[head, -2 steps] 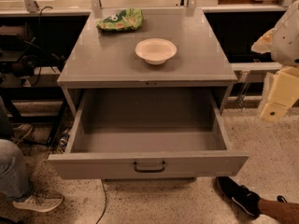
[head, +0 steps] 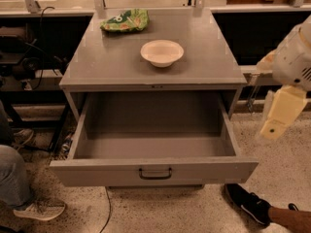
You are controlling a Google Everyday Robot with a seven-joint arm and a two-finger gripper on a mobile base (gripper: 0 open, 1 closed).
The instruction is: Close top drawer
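Observation:
The top drawer (head: 154, 144) of the grey metal cabinet (head: 150, 67) is pulled far out and stands open, with nothing inside. Its small dark handle (head: 155, 173) sits at the centre of the front panel, near the bottom of the view. My gripper (head: 279, 113), cream-coloured, hangs from the white arm (head: 294, 57) at the right edge, beside and to the right of the drawer's right wall, not touching it. The two lower drawers are hidden under the open one.
A white bowl (head: 162, 52) and a green bag (head: 125, 21) lie on the cabinet top. A person's leg and shoe (head: 39, 208) are at the lower left. Another dark shoe (head: 247, 203) is at the lower right. Cables lie on the floor at the left.
My gripper has shifted slightly down and to the left, closer to the drawer's right side. The drawer stays open as before.

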